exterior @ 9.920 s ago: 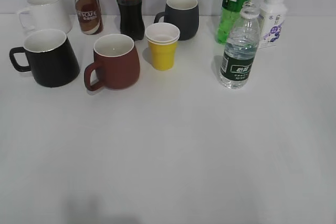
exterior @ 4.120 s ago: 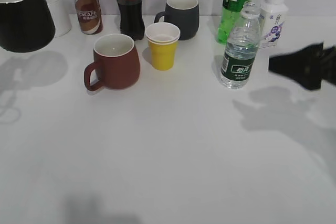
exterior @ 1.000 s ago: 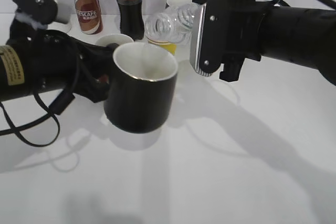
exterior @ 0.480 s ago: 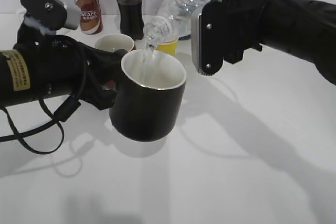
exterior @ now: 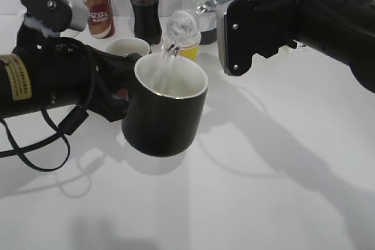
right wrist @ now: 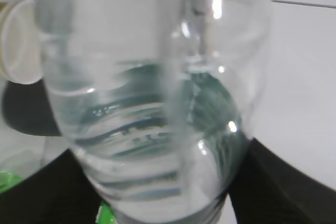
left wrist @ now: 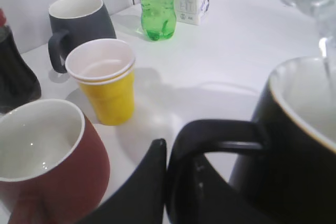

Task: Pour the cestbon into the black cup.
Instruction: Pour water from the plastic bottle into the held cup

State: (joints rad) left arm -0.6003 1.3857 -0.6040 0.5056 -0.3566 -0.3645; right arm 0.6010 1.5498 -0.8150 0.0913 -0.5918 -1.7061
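Cestbon (exterior: pixel 205 1) tilted mouth-down in right claw (exterior: pixel 234 4), over black cup (exterior: pixel 164 109) gripped by left claw (exterior: pixel 114 89).

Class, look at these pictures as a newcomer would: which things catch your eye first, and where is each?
First, water streams from the tilted cestbon, held high at centre by the right gripper, into the black cup. The cup hangs above the table, held by its handle in the left gripper. Behind stand a yellow cup and brown-red mug.
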